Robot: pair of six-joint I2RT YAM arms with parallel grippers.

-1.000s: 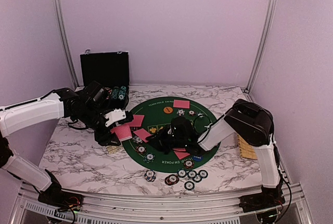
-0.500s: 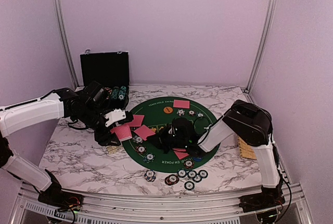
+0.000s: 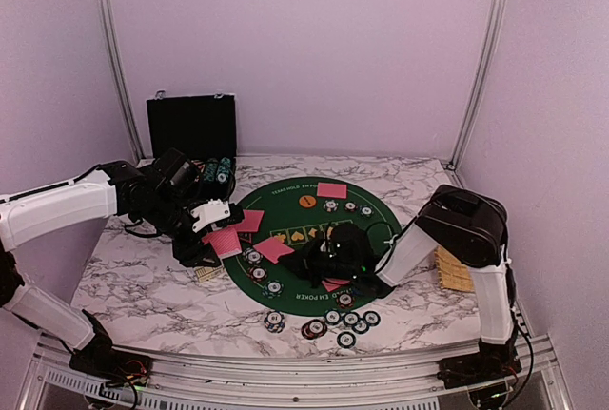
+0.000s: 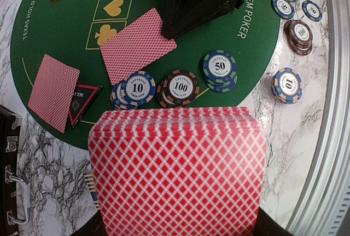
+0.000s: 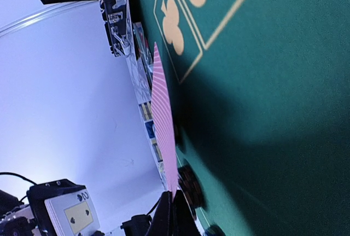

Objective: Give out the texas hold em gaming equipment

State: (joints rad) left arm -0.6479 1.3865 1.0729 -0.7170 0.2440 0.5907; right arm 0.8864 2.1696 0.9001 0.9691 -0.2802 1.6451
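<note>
- Landmark: the round green mat point(image 3: 285, 203), lying mid-way across the marbled bench point(image 3: 143, 286).
- Left claw point(image 3: 214, 237) sits at the mat's left rim, clenched on a deck of red-backed cards point(image 4: 178, 173). The deck is held clear of the surface, backs toward the wrist camera, its top edge slightly stepped.
- Right claw point(image 3: 306, 260) is low over the mat's near-centre, pinched tight on a single card point(image 3: 276, 248) at one corner.
- From the right wrist this card point(image 5: 164, 132) shows edge-on, tilted up from the felt. Cannot tell whether its far edge touches the mat.
- A second card point(image 4: 53, 91) lies flat at the mat's left edge, with the triangular red-black marker point(image 4: 82, 102) touching its side.
- A third card point(image 3: 331, 190) lies flat at the mat's far side, with the orange marker point(image 3: 306, 201) just left of it.
- Chip stacks sit inside the mat's near-left rim: blue-edged "10" stack point(image 4: 136, 88), dark red "100" stack point(image 4: 180, 87), blue "50" stack point(image 4: 220, 69). They stand in a row, and the first two look to be touching.
- Loose chips point(image 3: 347, 318) lie on the bench just off the mat's near rim.
- Black chip case point(image 3: 190, 129) stands beyond the mat's far-left rim, lid upright, with teal chips point(image 3: 217, 172) in its tray.
- Woven basket point(image 3: 452, 272) is right of the mat, mostly hidden by the right arm.
</note>
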